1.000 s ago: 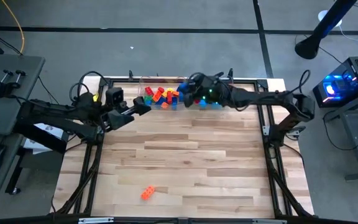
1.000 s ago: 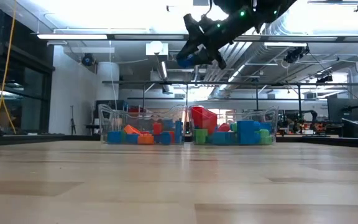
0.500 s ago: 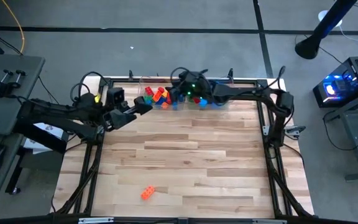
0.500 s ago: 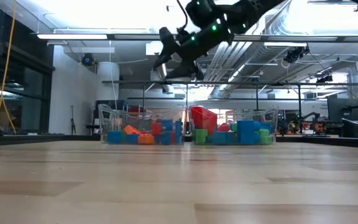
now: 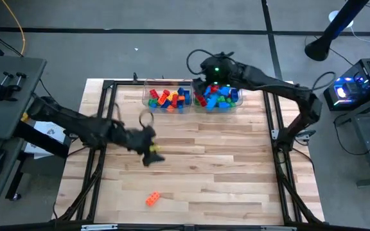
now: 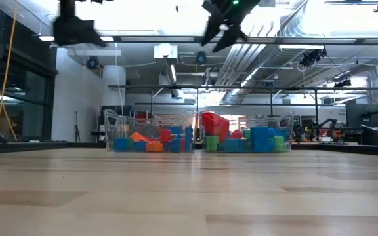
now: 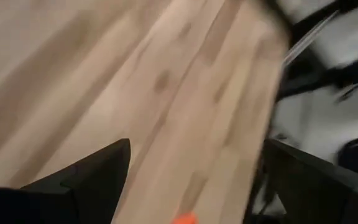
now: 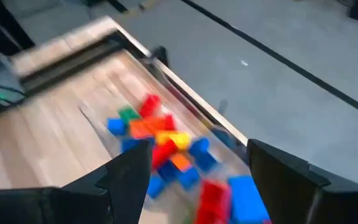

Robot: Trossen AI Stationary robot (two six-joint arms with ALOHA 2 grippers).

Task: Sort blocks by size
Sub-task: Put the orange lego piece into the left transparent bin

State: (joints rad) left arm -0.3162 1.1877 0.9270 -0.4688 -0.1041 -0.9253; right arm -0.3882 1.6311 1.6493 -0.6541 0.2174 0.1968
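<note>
Two clear bins stand side by side at the table's far edge. The left bin (image 5: 167, 98) holds small blocks (image 8: 160, 140) in red, orange, blue, green and yellow. The right bin (image 5: 218, 97) holds bigger blue, red and green blocks (image 6: 254, 139). One orange block (image 5: 153, 199) lies alone on the table near its front edge; it also shows in the left wrist view as the orange block (image 7: 184, 219). My left gripper (image 5: 151, 156) hangs open over the table's left middle, above and short of that block. My right gripper (image 5: 203, 76) is open and empty, high over the bins.
Bare wood lies between the bins and the lone orange block. A black metal frame (image 5: 108, 86) runs around the table's edges. Desks and equipment stand beyond the table on both sides.
My left gripper has sunk almost straight down over the table's left side, tipping downward. My right gripper, which carried a blue block over the bins, has opened wider, risen and drawn back toward the far edge; no block shows in it now.
</note>
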